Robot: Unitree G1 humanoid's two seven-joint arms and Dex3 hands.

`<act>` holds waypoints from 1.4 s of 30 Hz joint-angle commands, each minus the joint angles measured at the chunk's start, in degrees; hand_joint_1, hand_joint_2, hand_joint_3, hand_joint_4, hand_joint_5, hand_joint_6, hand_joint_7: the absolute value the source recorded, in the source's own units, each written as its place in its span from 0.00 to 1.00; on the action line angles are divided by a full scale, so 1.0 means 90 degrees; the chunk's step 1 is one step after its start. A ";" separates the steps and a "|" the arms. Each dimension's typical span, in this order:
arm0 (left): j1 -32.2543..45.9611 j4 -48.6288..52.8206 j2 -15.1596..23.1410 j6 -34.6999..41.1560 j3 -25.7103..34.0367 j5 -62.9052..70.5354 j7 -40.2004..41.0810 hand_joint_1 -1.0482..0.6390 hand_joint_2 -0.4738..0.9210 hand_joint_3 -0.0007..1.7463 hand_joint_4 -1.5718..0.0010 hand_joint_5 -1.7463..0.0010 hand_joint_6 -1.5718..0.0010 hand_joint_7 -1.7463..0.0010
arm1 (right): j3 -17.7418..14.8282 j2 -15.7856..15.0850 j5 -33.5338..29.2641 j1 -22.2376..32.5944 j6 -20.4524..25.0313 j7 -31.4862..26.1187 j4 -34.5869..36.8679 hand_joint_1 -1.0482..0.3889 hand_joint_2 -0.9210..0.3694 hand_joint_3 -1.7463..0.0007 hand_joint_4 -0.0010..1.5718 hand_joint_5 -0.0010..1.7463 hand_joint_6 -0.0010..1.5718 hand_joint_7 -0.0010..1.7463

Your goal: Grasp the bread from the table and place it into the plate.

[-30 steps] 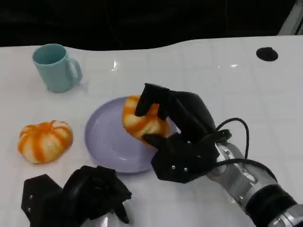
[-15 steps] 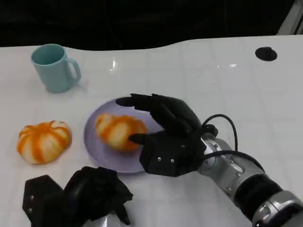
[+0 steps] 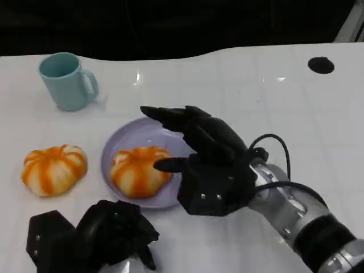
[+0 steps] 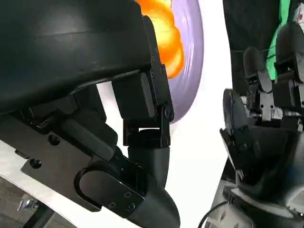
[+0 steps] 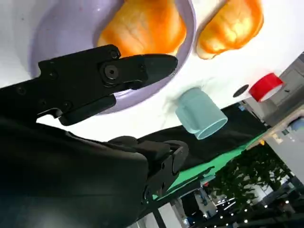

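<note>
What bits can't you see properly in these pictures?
- Plate, head view: its right side is hidden by the right hand.
- Left hand, head view: cut off by the bottom edge.
- Bread on the plate, left wrist view: mostly hidden behind the left hand's fingers.
- Mug: inside too shallowly seen to tell contents.

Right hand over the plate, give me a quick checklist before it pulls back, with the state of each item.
1. Bread lies inside the purple plate: ok.
2. Right hand has let go, its fingers spread above the bread: ok.
3. Fingertip near the bread's side is clear of it: cannot tell.
4. Second bread lies on the table, apart from the plate: ok.
5. Blue mug stands upright, away from the right hand: ok.
6. Left hand sits near the table's front edge, fingers curled, short of the plate: ok.
</note>
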 commanded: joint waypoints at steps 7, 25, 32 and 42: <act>-0.0004 -0.0023 0.0073 0.0056 0.0039 -0.0008 0.0068 0.00 0.89 0.00 0.00 0.51 0.00 0.70 | -0.0338 -0.0845 0.0460 0.1298 -0.0317 0.0433 -0.1849 0.31 0.00 0.87 0.03 0.28 0.17 0.02; -0.0048 0.0013 0.0053 0.0018 0.0051 0.0002 0.0078 0.00 0.89 0.00 0.00 0.51 0.00 0.69 | -0.1279 -0.1269 0.1601 0.3333 -0.1922 0.0294 -0.2785 0.48 0.02 0.85 0.32 0.61 0.46 0.29; -0.0057 -0.0008 0.0057 0.0044 0.0047 0.0005 0.0081 0.00 0.89 0.00 0.00 0.51 0.00 0.70 | -0.1593 -0.1451 0.2096 0.3808 -0.2367 0.0574 -0.2738 0.53 0.25 0.52 0.42 0.81 0.47 0.63; -0.0102 0.0030 0.0065 0.0056 0.0061 -0.0012 0.0048 0.00 0.89 0.00 0.00 0.51 0.00 0.70 | -0.1839 -0.1582 0.2012 0.4490 -0.2438 0.0720 -0.2979 0.54 0.32 0.43 0.41 0.98 0.41 0.79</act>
